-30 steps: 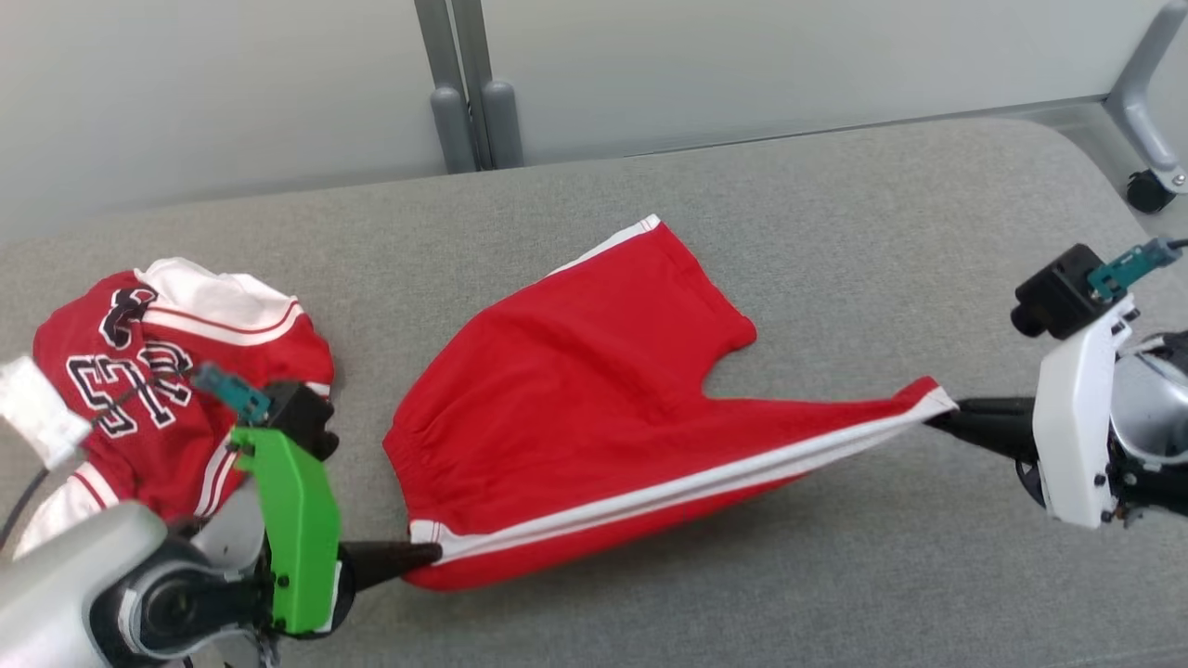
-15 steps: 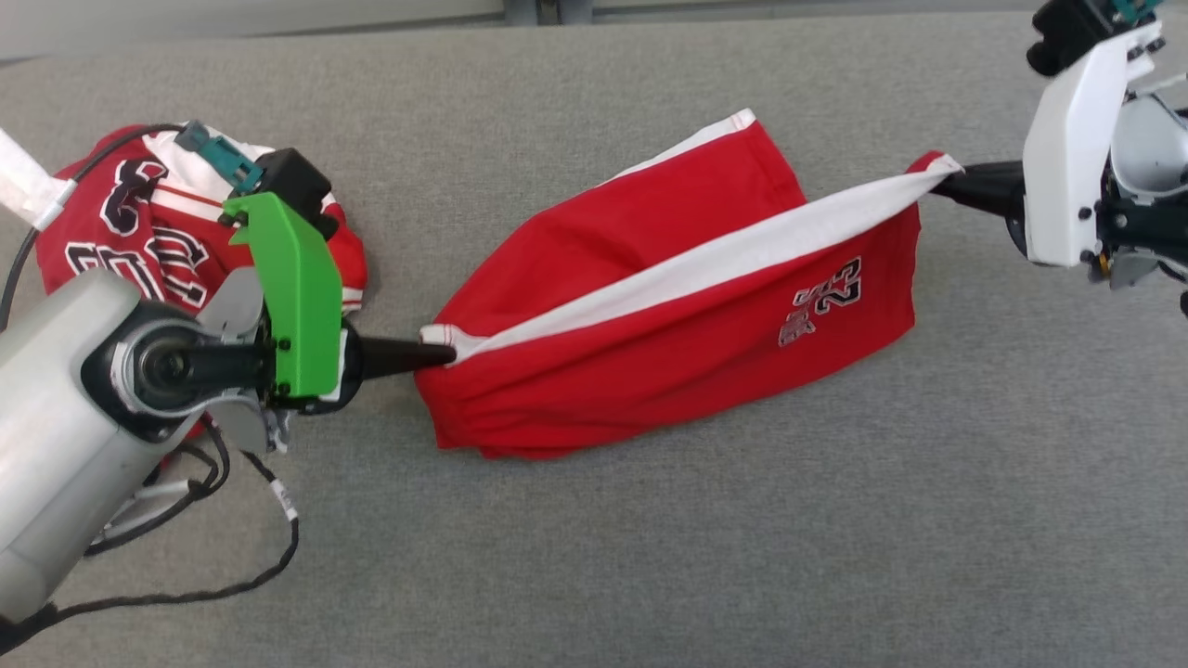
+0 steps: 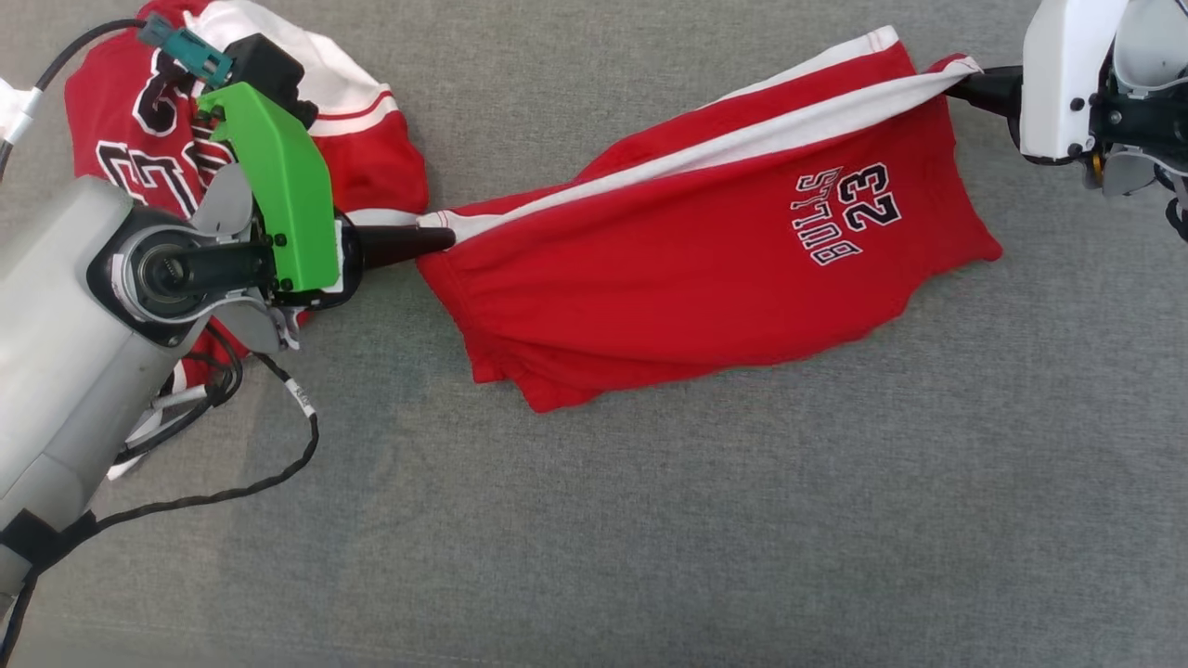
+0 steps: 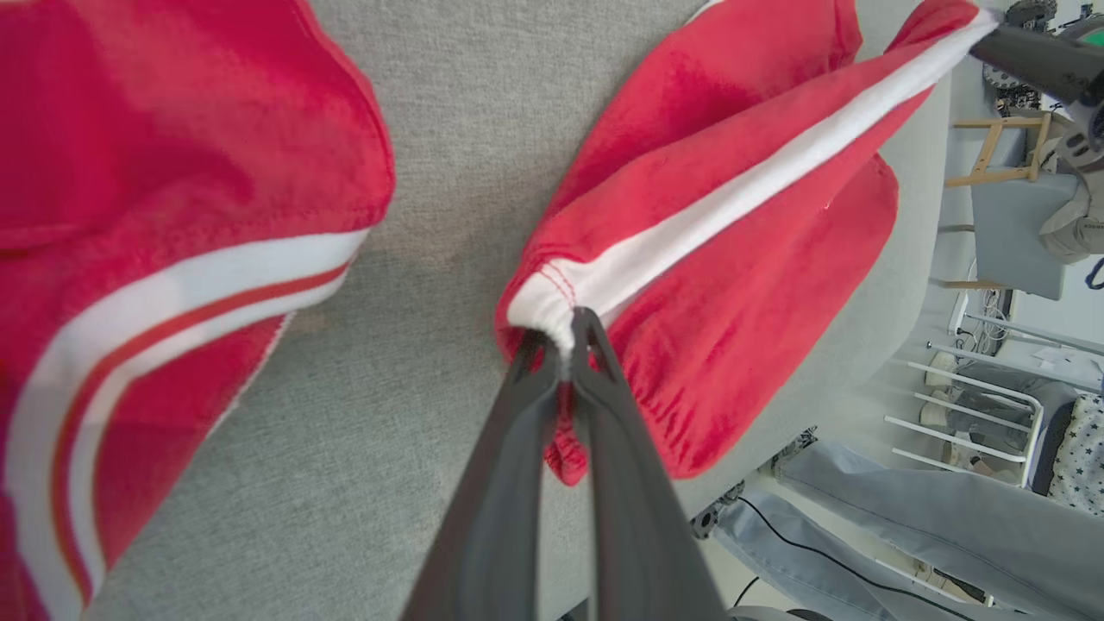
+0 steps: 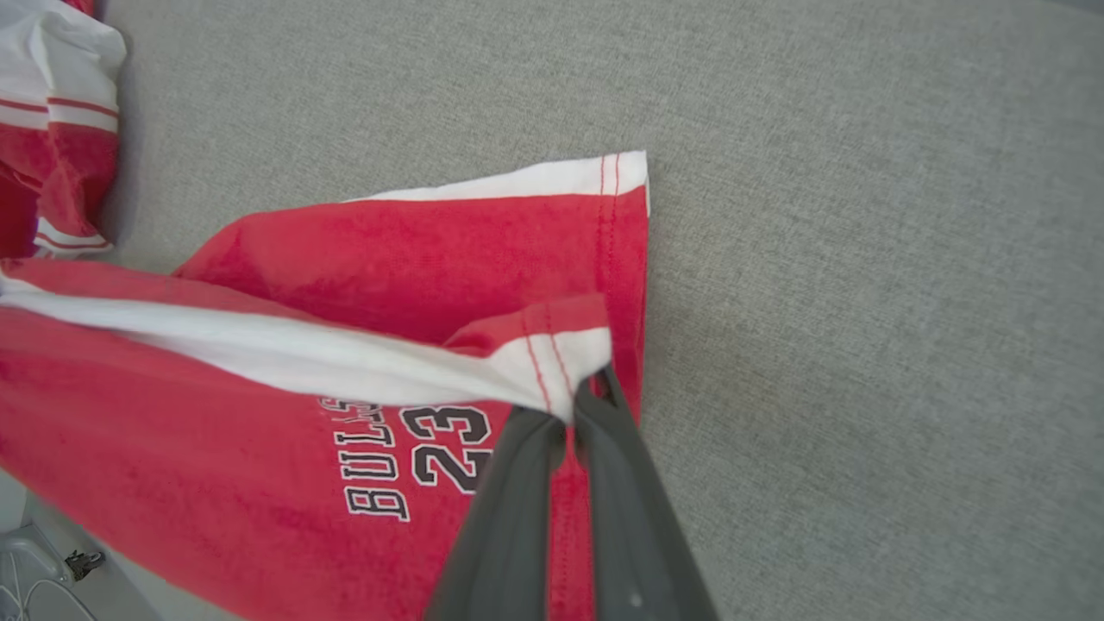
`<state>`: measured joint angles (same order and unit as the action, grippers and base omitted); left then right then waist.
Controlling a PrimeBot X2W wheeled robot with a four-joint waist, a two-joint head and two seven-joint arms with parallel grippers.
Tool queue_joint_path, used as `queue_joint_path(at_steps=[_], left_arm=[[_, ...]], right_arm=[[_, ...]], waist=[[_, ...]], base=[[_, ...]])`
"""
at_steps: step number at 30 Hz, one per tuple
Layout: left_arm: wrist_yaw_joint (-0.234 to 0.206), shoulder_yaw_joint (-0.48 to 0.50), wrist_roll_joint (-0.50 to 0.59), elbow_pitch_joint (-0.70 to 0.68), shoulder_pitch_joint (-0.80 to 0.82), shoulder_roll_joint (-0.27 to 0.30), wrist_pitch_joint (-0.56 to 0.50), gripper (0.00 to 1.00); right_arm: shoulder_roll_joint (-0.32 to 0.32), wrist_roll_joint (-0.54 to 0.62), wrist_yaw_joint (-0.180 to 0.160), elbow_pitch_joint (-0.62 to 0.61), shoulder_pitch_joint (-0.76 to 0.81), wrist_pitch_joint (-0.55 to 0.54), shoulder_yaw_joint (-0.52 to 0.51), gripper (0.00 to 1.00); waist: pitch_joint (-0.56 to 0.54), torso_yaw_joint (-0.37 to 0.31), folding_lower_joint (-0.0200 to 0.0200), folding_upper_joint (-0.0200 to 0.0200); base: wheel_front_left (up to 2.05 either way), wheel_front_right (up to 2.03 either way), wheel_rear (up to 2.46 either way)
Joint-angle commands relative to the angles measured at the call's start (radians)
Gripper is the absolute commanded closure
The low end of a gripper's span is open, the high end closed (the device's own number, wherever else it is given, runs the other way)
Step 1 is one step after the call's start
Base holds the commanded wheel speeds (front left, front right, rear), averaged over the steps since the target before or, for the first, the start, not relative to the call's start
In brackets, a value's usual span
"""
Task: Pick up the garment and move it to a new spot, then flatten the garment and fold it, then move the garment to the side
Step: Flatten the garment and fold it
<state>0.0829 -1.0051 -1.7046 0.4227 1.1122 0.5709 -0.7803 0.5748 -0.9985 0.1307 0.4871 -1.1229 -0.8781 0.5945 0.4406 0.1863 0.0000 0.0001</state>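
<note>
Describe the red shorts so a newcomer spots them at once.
On the grey fabric surface lie two red garments. The shorts are stretched out in the middle, right of the crumpled jersey. Only they carry one long white side stripe and a small BULLS 23 print.

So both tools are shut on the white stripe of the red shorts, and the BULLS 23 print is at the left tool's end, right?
No. The BULLS 23 print lies near the right tool, as the head view shows. Both it and the left tool are shut on the white stripe of the red shorts.
</note>
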Motion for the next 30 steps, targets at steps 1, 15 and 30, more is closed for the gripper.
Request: queue_joint_path(at_steps=[1, 15, 30], left_arm=[[0.008, 0.003, 0.004, 0.010, 0.014, -0.011, 0.005, 1.00], [0.044, 0.007, 0.022, 0.080, -0.002, -0.045, 0.021, 0.00], [0.024, 0.053, 0.343, 0.005, -0.122, 0.051, 0.585, 0.00]], right_arm=[[-0.002, 0.010, 0.000, 0.015, -0.014, 0.008, -0.004, 1.00], [-0.052, 0.047, 0.000, 0.119, -0.014, 0.174, 0.010, 0.00], [-0.057, 0.131, 0.000, 0.086, 0.188, 0.782, 0.035, 0.00]], waist=[[0.028, 0.027, 0.0000, -0.0001], [-0.017, 0.019, 0.0000, -0.0001], [-0.217, -0.013, 0.0000, -0.0001]], base=[[0.00, 0.00, 0.00], [0.00, 0.00, 0.00], [0.00, 0.00, 0.00]])
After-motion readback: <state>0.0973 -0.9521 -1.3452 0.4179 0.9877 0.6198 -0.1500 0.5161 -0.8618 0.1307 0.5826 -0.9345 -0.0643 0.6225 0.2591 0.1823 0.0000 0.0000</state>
